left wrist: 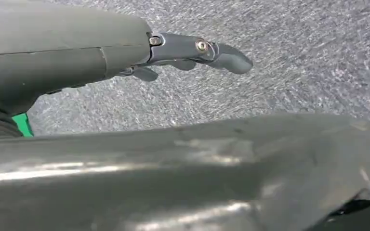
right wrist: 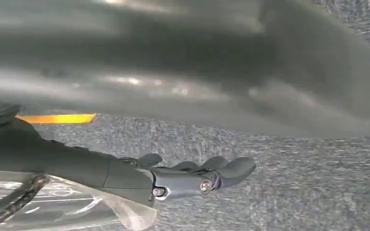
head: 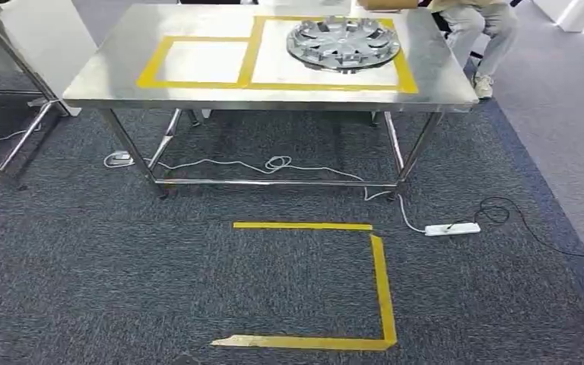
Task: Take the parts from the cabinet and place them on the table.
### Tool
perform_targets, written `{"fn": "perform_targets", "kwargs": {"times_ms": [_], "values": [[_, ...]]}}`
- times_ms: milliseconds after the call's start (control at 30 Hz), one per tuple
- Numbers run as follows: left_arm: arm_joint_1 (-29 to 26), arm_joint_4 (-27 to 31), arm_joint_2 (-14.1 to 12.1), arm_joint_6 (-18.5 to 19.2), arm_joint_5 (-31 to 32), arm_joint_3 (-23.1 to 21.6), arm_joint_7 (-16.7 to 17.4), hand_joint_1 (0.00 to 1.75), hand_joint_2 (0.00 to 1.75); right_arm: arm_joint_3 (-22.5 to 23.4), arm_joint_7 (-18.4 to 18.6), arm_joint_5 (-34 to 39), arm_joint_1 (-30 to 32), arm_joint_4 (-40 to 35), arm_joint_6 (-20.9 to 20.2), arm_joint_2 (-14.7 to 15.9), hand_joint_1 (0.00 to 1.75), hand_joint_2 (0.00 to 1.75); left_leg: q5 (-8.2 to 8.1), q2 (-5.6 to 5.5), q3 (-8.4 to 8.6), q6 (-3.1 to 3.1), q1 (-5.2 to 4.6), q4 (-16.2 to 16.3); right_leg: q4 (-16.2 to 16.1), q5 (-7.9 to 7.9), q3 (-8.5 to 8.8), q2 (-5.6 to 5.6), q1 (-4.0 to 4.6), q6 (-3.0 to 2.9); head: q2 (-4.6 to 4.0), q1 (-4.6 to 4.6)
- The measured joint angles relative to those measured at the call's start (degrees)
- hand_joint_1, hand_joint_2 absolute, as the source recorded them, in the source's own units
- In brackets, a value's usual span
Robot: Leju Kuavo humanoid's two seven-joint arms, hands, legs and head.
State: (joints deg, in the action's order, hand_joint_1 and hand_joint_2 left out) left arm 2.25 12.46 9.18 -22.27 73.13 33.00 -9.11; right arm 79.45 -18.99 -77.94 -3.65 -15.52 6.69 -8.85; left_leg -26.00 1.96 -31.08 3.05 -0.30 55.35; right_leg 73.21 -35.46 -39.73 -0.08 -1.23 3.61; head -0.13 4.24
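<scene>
A round silver wheel cover [head: 344, 42] is lying flat on the steel table [head: 106, 72], inside the larger of two yellow-taped rectangles [head: 407, 76]. It is sitting toward the far right of the tabletop, its rim just inside the tape, which suggests the tape is marking where parts are meant to be set down. The smaller taped rectangle [head: 152, 65] beside it is holding nothing, so by the look of it a further part would belong there. The cabinet named in the task is not something these pictures are showing.

The left hand [left wrist: 192, 50] is hanging over grey carpet, its fingers [left wrist: 229, 57] stretched out nearly straight and gripping nothing. The right hand [right wrist: 197, 175] is doing likewise over the carpet, its fingers slightly curved, apart and empty. Clear plastic film [right wrist: 72, 207] is lying beside the right forearm; what it is wrapping cannot be told. Both arms seem to be lowered at the robot's sides, which fits a moment when the robot is standing or walking rather than reaching.

On the carpet in front of the table, yellow floor tape [head: 380, 281] is outlining part of a square, probably a standing mark for the robot. A white power strip [head: 452, 228] and its cables are trailing near the table's right legs. A person [head: 479, 30] is sitting beyond the far right corner of the table.
</scene>
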Motion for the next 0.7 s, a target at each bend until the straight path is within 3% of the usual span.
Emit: {"fn": "perform_targets", "kwargs": {"times_ms": [33,67,100,133,167,200,233,333,367,400,433,500,533,567,600,633,667,700], "values": [[-0.01,0.00,0.00,0.00,0.00,0.00,0.00,0.00,0.00,0.00,0.04,0.00,0.13,0.00,0.00,0.00,0.00,0.00,0.03,0.32,-0.12,-0.06,0.02,0.09,0.95,0.08,-0.16,-0.03,-0.07,0.13,0.00,0.04],[0.00,0.00,0.00,0.00,0.00,0.00,0.00,0.00,0.00,0.02,0.09,0.00,0.23,0.00,0.00,0.00,0.00,0.00,0.03,0.70,-0.20,-0.14,0.08,0.21,-0.63,1.35,1.03,-0.08,-0.21,0.26,0.00,0.00],[0.00,0.00,0.04,0.02,0.00,0.00,0.00,0.00,0.00,0.02,0.13,0.00,0.26,0.00,0.00,0.05,0.00,0.00,-0.07,1.06,-0.27,-0.37,0.20,0.40,-4.14,3.23,3.11,-0.23,-0.37,0.40,0.00,0.04],[0.01,0.00,0.13,0.02,0.00,0.00,0.00,0.00,0.00,0.02,0.13,0.00,0.22,0.00,0.00,0.11,0.00,0.00,-0.28,1.51,-0.34,-0.77,0.41,0.83,-10.20,5.83,6.62,-0.75,-0.58,0.54,0.00,0.04],[0.03,0.00,0.15,0.04,0.00,0.00,0.00,0.00,0.00,0.02,0.13,-0.02,0.10,-0.02,0.00,0.15,0.00,0.00,-0.61,1.91,-0.42,-1.28,0.41,1.45,-15.02,7.11,9.43,-2.59,-0.68,0.81,0.00,0.02],[0.03,0.00,0.00,0.04,0.00,0.00,0.00,0.00,0.00,0.02,0.15,-0.02,-0.20,0.00,0.00,0.11,0.00,0.00,-0.88,2.21,-0.55,-1.79,0.08,1.84,-16.06,5.36,9.72,-4.39,0.00,0.71,0.00,-0.13],[0.00,0.00,0.02,0.00,0.00,0.00,0.00,0.00,0.00,0.00,0.15,-0.04,-0.37,-0.02,-0.02,0.11,0.00,0.00,-1.21,2.60,-0.54,-2.21,-0.15,2.43,-16.11,5.97,9.55,-3.41,-0.32,-0.43,0.00,-0.09],[0.10,0.00,-0.02,-0.04,0.00,0.00,0.00,0.00,0.00,0.02,0.17,-0.02,0.13,0.00,-0.02,0.11,0.00,0.00,-1.16,3.69,-0.27,-2.68,0.07,2.43,-15.59,5.84,9.05,-2.17,-0.02,-1.59,0.00,0.09],[0.08,0.00,-0.02,-0.07,0.00,0.00,0.00,0.00,0.00,0.02,0.31,-0.04,0.17,0.00,-0.02,0.11,0.00,0.00,-1.76,3.09,-0.41,-3.18,0.35,2.87,-15.72,6.20,9.31,-1.78,-0.23,-2.19,0.00,0.15],[0.08,0.00,-0.02,-0.07,0.02,0.00,0.00,0.00,0.00,0.02,0.33,-0.04,0.10,-0.02,-0.02,0.11,0.00,0.00,-3.68,0.85,-0.97,-3.53,0.53,4.45,-15.72,6.37,9.39,-1.35,-0.23,-2.45,0.00,0.22],[0.01,0.00,-0.02,-0.07,0.04,0.00,0.00,0.00,0.00,0.02,0.31,-0.02,-0.05,-0.02,-0.02,0.13,0.00,0.00,-6.61,-0.54,-2.42,-3.66,0.61,8.38,-15.71,6.60,9.09,-0.77,-0.20,-2.81,0.00,0.24],[-0.22,0.00,-0.02,-0.07,0.07,0.00,0.00,0.00,0.00,0.02,0.31,-0.02,-0.17,-0.02,-0.04,0.13,0.00,0.00,-10.81,-1.29,-5.76,-3.66,0.61,17.25,-15.63,6.88,8.69,0.51,0.03,-3.17,0.00,0.28],[-0.33,0.00,-0.02,-0.07,0.09,0.00,0.00,0.00,0.00,0.02,0.31,-0.02,-0.07,-0.02,-0.04,0.13,0.00,0.00,-11.49,-1.38,-6.90,-3.51,0.60,20.30,-15.61,6.94,8.61,1.26,0.20,-3.23,0.00,0.22],[-0.36,0.00,0.00,-0.07,0.09,0.00,0.00,0.00,0.00,0.02,0.31,-0.02,0.06,-0.02,-0.04,0.13,0.00,0.00,-10.83,-1.43,-6.80,-3.30,0.57,20.32,-15.60,6.95,8.62,1.88,0.33,-3.24,0.00,0.24],[-0.35,0.00,0.04,-0.07,0.09,0.00,0.00,0.00,0.00,0.02,0.31,-0.02,0.12,-0.02,-0.04,0.13,0.00,0.00,-8.88,-1.53,-5.81,-2.94,0.51,18.15,-15.58,6.96,8.64,2.63,0.48,-3.25,0.00,0.24],[-0.32,0.00,0.04,-0.07,0.09,0.00,0.00,0.00,0.00,0.02,0.33,-0.04,0.11,-0.02,-0.04,0.13,0.00,0.00,-6.16,-1.92,-3.85,-2.40,0.41,13.82,-15.57,6.99,8.73,3.46,0.64,-3.24,0.00,0.24],[-0.33,0.00,0.02,-0.07,0.09,0.00,0.00,0.00,0.00,0.02,0.33,-0.04,0.03,-0.02,-0.04,0.13,0.00,0.00,-3.54,-2.92,-1.65,-1.73,0.30,8.83,-15.58,7.02,8.86,4.22,0.78,-3.20,0.00,0.24],[-0.36,0.00,-0.21,-0.07,0.09,0.02,0.00,0.00,0.00,0.02,0.33,-0.04,0.00,0.02,-0.04,-0.12,0.00,0.00,-2.04,-6.22,-0.07,-0.76,0.13,4.52,-15.60,7.07,8.68,4.76,0.45,-3.13,0.00,0.11]]}}
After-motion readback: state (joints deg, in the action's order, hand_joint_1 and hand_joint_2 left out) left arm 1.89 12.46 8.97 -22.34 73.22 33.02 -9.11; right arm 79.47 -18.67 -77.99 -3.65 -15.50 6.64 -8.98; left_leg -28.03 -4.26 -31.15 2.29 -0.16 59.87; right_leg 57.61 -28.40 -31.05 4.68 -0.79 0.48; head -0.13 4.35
